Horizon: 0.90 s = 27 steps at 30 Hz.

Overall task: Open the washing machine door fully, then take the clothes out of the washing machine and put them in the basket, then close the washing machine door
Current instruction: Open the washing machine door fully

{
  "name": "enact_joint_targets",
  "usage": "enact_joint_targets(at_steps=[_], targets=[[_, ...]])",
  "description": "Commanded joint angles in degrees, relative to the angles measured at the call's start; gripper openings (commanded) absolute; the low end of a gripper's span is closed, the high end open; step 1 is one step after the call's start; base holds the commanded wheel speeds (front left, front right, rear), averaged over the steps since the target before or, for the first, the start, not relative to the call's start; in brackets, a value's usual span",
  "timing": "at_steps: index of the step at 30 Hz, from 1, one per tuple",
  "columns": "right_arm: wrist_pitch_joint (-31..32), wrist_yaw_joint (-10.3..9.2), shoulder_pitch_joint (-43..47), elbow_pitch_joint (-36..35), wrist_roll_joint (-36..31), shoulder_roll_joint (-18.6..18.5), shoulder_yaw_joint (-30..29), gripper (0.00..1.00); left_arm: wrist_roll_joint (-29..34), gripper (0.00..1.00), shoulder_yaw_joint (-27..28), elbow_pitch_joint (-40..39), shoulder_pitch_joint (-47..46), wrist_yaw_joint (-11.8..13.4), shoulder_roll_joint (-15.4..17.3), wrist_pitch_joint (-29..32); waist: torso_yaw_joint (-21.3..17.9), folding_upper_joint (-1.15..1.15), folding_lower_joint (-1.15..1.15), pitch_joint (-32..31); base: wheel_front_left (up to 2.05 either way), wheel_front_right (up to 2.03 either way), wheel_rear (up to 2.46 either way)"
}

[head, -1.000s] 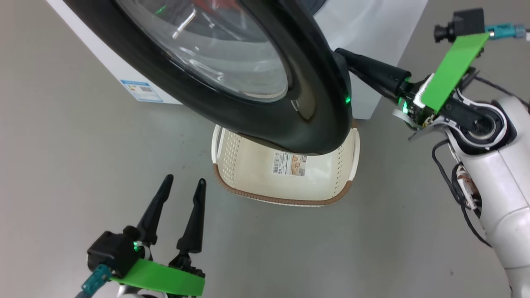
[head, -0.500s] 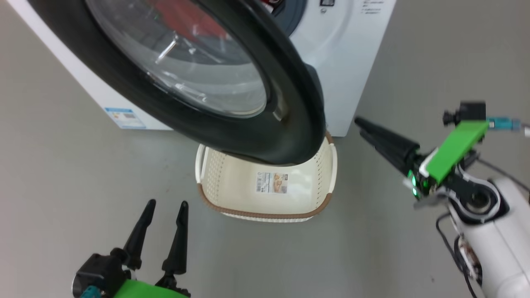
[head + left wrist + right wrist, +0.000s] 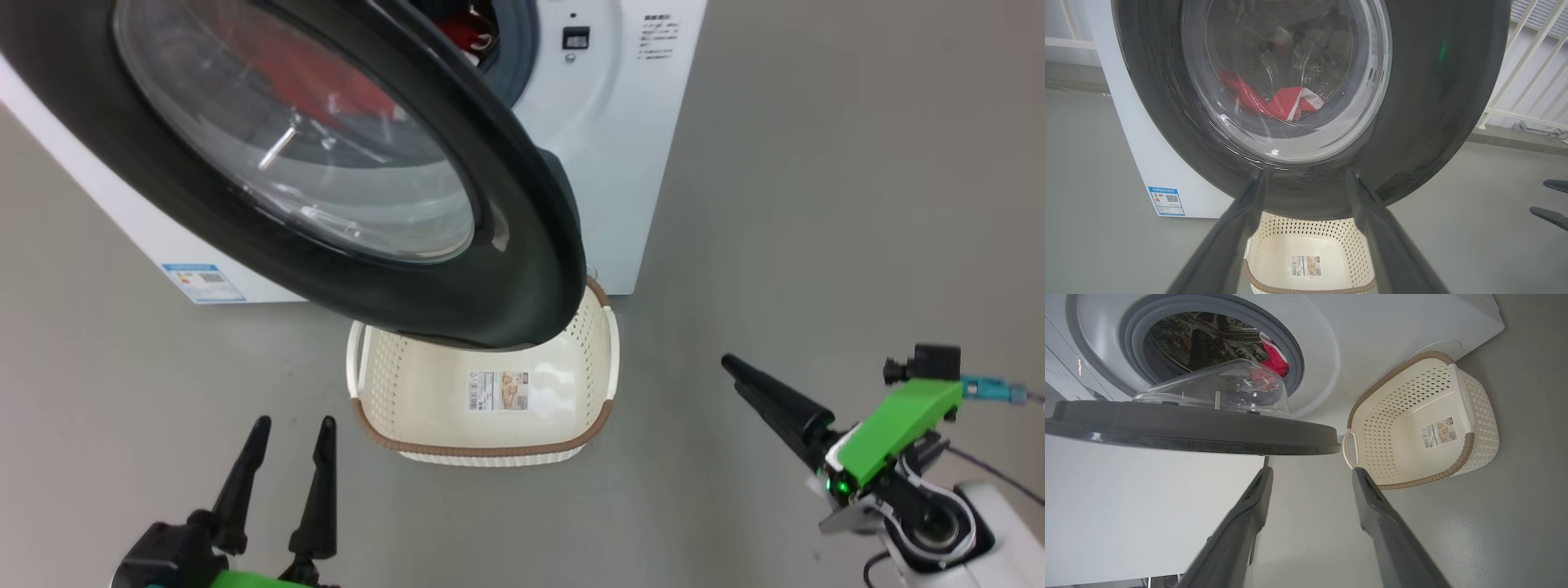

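Note:
The washing machine door (image 3: 522, 269), black-rimmed with a glass bowl, stands swung out from the white washing machine (image 3: 612, 163) and overhangs the basket (image 3: 482, 445). Red clothes (image 3: 461, 33) lie in the drum, and show through the glass (image 3: 1286, 104) and past the door's edge (image 3: 1274, 355). My left gripper (image 3: 295, 422) is open at lower left, pointing at the door (image 3: 1433, 102) above the basket (image 3: 1274, 261). My right gripper (image 3: 731, 366) is open to the right of the basket and holds nothing. In its wrist view the right gripper (image 3: 1310, 469) sits below the edge-on door (image 3: 1188, 428), beside the basket (image 3: 1392, 428).
Grey floor (image 3: 816, 204) surrounds the machine and basket. A blue label sticker (image 3: 202, 282) marks the machine's lower left side. A white railing (image 3: 1527, 61) stands behind at the right in the left wrist view, where the right gripper's fingers (image 3: 1551, 214) also show.
My right gripper has come off the door's rim, opened wide and drawn back down and to the right. The head view has shifted, so more of the machine's front shows.

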Motion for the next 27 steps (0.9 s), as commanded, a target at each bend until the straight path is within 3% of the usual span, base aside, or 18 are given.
enact_joint_targets(at_steps=[1,9,21,24,27], targets=[[-0.69,0.30,0.85,-1.75,-0.31,-0.22,0.62,1.00,0.36,1.00,2.19,-1.01,0.40,-0.32,0.67,-0.52,-0.62,0.00,0.00,-0.56,0.00,0.00,0.00],[-10.51,0.30,6.01,-2.08,-7.14,-1.55,2.97,1.00,0.63,1.00,3.50,-0.54,1.25,-0.32,0.67,-0.52,-2.06,0.00,0.00,-1.47,0.00,0.00,0.00],[-34.65,0.30,7.93,1.74,-21.06,-7.19,14.45,1.00,1.07,1.00,5.03,0.24,1.21,-0.32,0.67,-0.52,-3.18,0.00,0.00,-1.53,0.00,0.00,0.00],[-37.99,0.30,7.42,3.28,-25.22,-8.34,17.59,1.00,1.10,1.00,5.29,0.31,1.24,-0.32,0.67,-0.52,-3.39,0.00,0.00,-1.58,0.00,0.00,0.00],[-38.82,0.30,7.16,3.54,-27.82,-7.79,16.95,1.00,1.11,1.00,5.48,0.32,1.21,-0.32,0.67,-0.52,-3.59,0.00,0.00,-1.56,0.00,0.00,0.00]])
